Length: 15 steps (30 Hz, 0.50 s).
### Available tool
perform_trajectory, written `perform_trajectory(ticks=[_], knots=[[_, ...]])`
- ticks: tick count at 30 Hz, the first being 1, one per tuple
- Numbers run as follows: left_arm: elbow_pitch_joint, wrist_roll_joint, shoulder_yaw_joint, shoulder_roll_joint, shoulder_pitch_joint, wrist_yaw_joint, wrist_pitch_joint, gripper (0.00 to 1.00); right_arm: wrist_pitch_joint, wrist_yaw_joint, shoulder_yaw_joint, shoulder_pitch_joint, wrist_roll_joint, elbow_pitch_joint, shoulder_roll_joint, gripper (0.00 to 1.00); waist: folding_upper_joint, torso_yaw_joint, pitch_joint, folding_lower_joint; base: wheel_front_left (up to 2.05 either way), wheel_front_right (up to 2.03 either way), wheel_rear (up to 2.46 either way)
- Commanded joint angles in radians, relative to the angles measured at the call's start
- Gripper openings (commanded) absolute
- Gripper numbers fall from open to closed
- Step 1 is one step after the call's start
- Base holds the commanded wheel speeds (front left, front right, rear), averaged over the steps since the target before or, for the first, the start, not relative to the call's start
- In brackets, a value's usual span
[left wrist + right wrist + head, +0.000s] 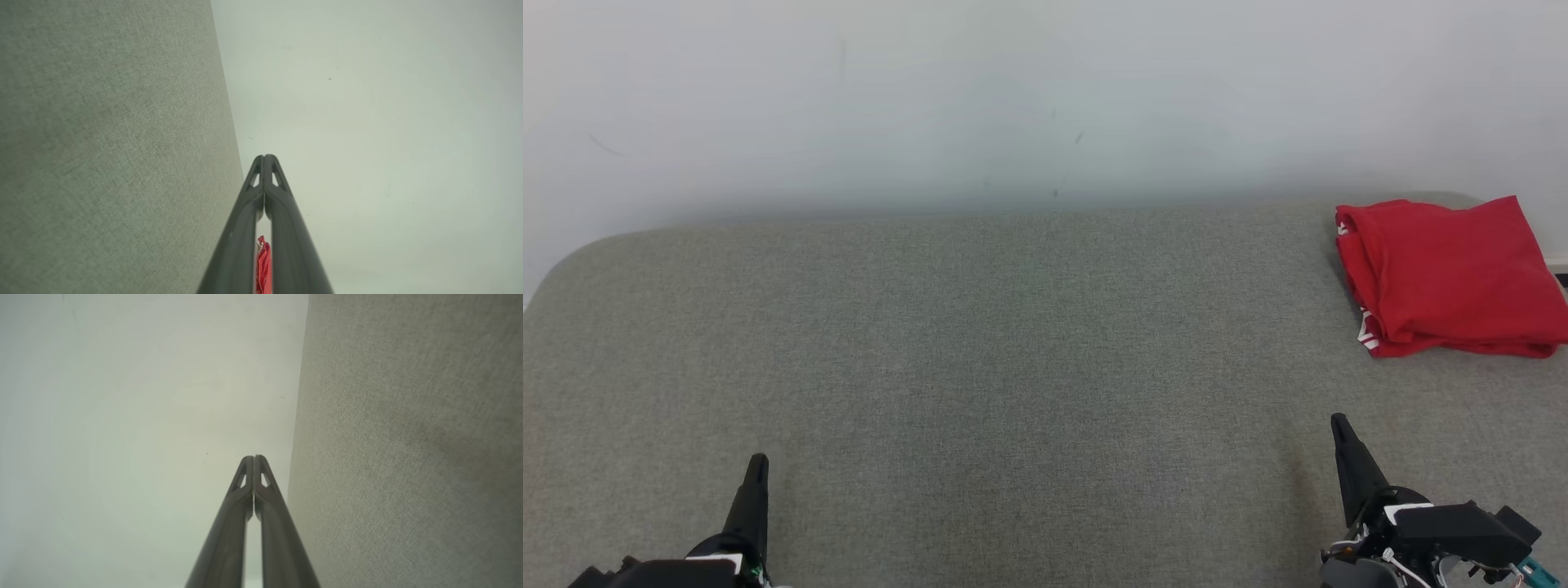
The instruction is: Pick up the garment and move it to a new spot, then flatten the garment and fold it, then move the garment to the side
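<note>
seen from the head camera at my remote desk: the folded red cloth garment [1445, 278], white trim showing along its left edge, lies at the far right of the broad grey woven-fabric surface [1013, 367]. it sits close to the back edge, where a plain white wall [1013, 98] rises, and its right side runs out of the picture.

the left claw [757, 465], two long dark fingers, points up from the lower left corner with its fingers pressed together into a single spike, gripping nothing. the right claw [1339, 426], of the same dark make, stands at the lower right, likewise drawn tight and empty. it is below the garment in the view and well apart from it. the left claw is further off, across the width of the bare grey fabric.

my left wrist camera shows that claw's tips meeting. a thin slit lower down between the fingers gives a sliver of the red cloth beyond, with grey fabric to one side and white wall to the other. the right wrist camera shows its tips touching too, against wall and fabric. neither claw rests on the surface; both hang above it.
</note>
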Motion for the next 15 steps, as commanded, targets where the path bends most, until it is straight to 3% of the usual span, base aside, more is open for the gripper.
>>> perform_trajectory(ticks=[1, 15], knots=[[0.001, -0.023, 0.001, -0.003, -0.017, -0.009, 0.007, 0.00, 0.006, -0.002, -0.003, -0.008, 0.018, -0.005, 0.005, 0.00, -0.0001, 0.001, 0.001, -0.0001, 0.00, 0.00, 0.00], [0.003, -0.061, 0.000, -0.004, -0.023, -0.008, 0.016, 0.00, 0.016, -0.002, -0.006, -0.011, 0.053, -0.004, 0.007, 0.00, -0.0001, 0.003, 0.004, -0.0001, 0.00, 0.00, 0.00]])
